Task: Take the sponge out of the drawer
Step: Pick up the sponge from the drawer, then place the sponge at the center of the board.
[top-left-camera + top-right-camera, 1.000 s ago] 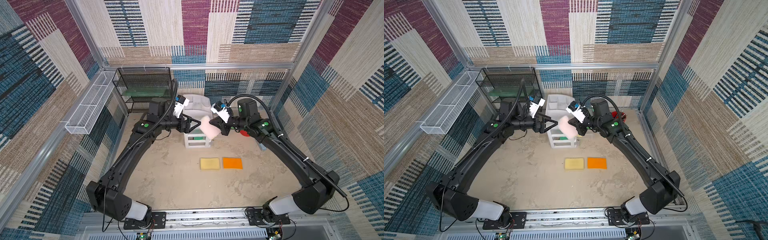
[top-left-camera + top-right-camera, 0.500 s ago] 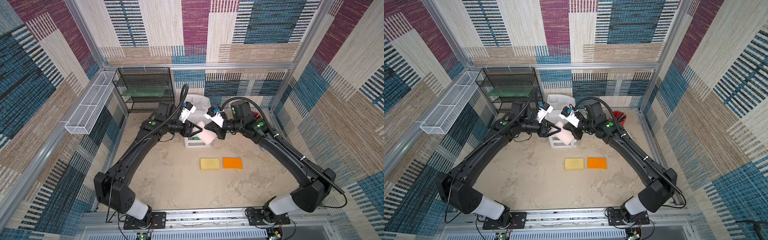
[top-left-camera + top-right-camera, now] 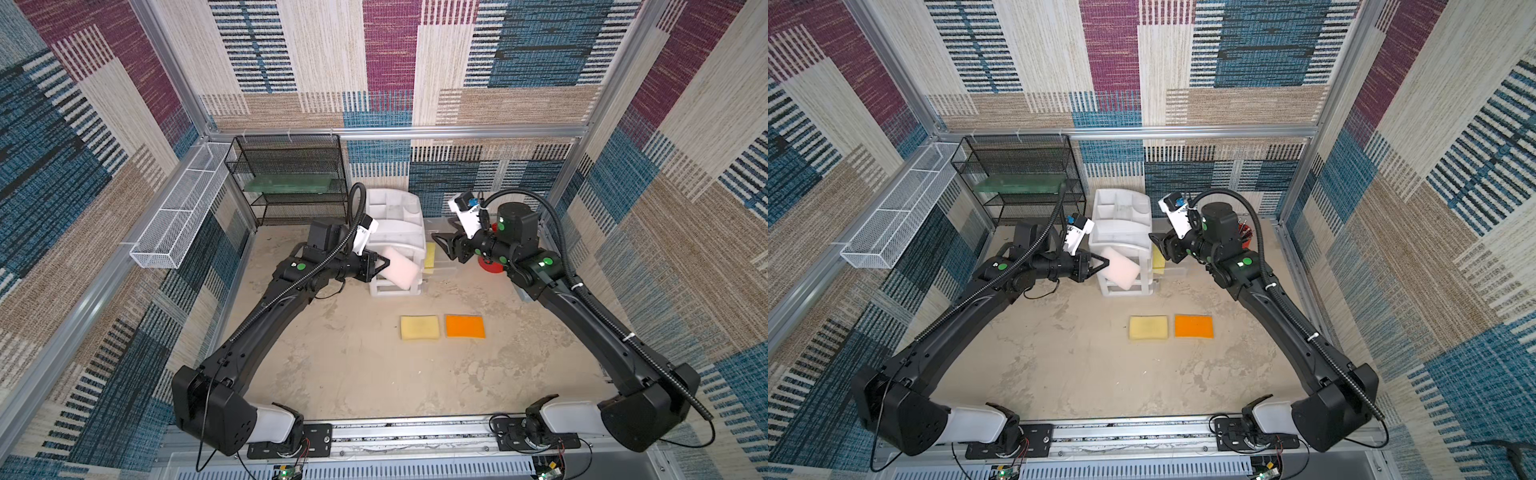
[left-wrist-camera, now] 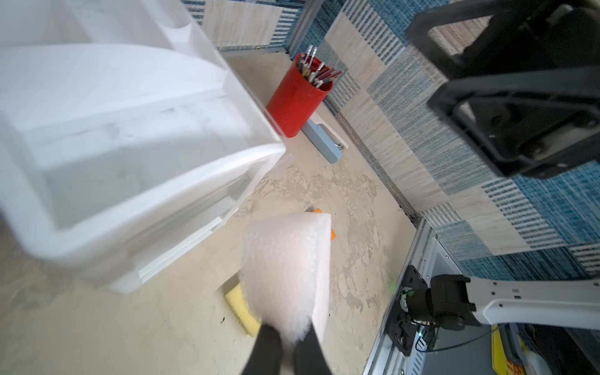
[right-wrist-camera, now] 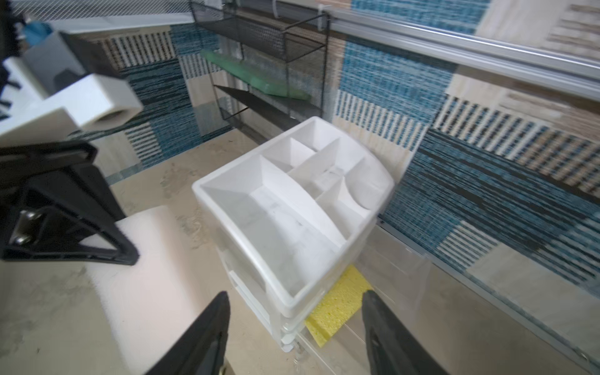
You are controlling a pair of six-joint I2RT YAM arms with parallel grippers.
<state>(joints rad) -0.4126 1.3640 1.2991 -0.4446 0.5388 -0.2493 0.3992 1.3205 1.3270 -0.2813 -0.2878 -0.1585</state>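
Item 1: pale pink sponge, hanging in front of the white drawer tower, clear of the floor. Left gripper is pinching its edge tight. Right gripper is standing wide, empty, beside the tower. 2 sponges, yellow sponge and orange sponge, are lying on the floor.

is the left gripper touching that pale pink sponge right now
Touching. In the left wrist view both fingers pinch the pale pink sponge's lower edge, and in both top views the left gripper holds it raised beside the drawer tower.
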